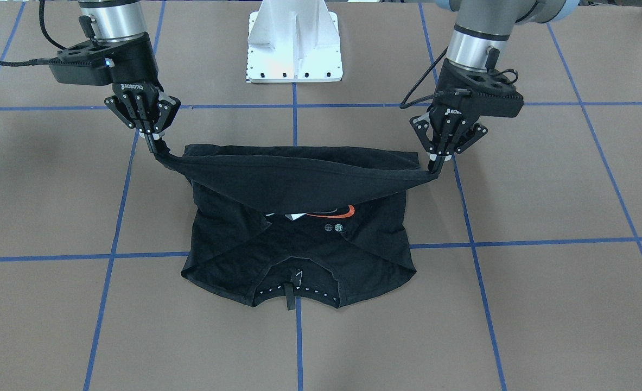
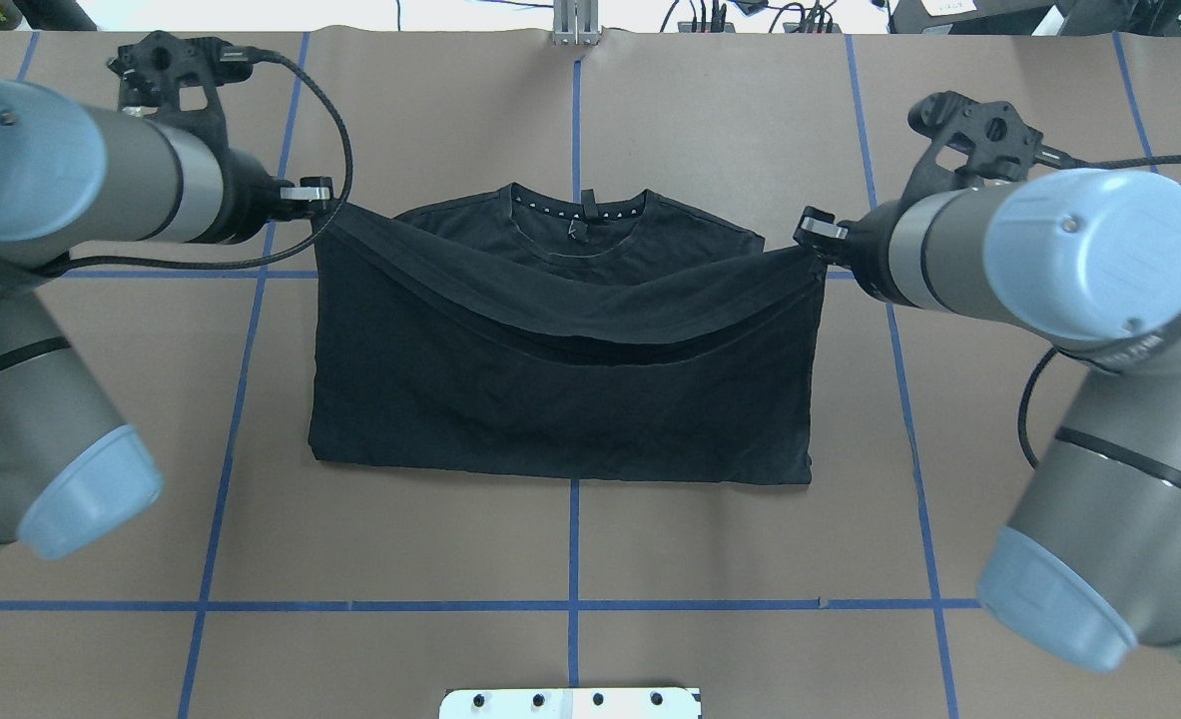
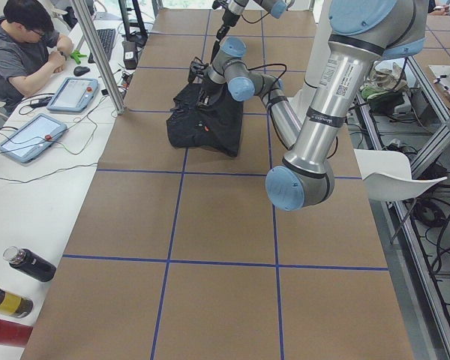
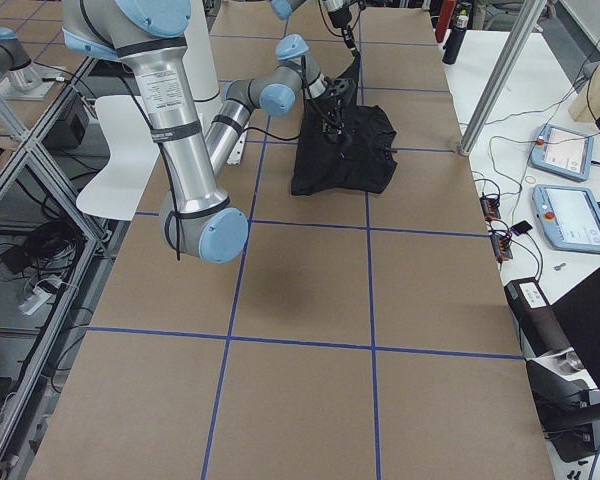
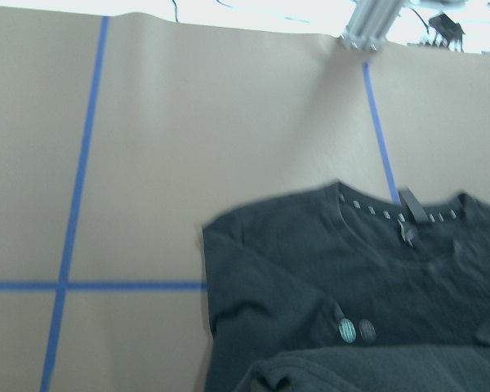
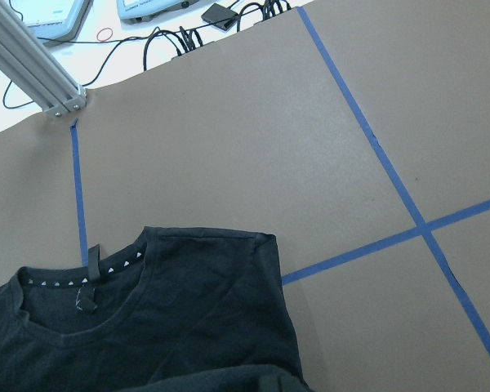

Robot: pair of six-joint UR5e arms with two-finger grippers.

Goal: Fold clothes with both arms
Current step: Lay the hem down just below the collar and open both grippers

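Note:
The black T-shirt (image 1: 299, 250) lies on the brown table with its sleeves folded in and its collar (image 1: 296, 290) on the side away from the robot. Its hem edge (image 1: 299, 179) is lifted off the table, stretched and sagging between both grippers above the partly covered logo (image 1: 337, 210). My left gripper (image 1: 436, 163) is shut on one hem corner. My right gripper (image 1: 155, 145) is shut on the other. From overhead, the left gripper (image 2: 315, 195) and right gripper (image 2: 812, 232) hold the hem over the T-shirt (image 2: 560, 409), near the collar (image 2: 580, 205). Both wrist views show the shirt (image 5: 351, 286) (image 6: 163, 318) and the table.
The white pedestal base (image 1: 293, 46) stands behind the shirt on the robot's side. Blue tape lines (image 1: 296, 347) grid the table. An aluminium post (image 2: 575, 25) stands at the far edge. A person (image 3: 22, 45) sits at a side desk with tablets (image 3: 71, 94) and bottles (image 3: 30, 264).

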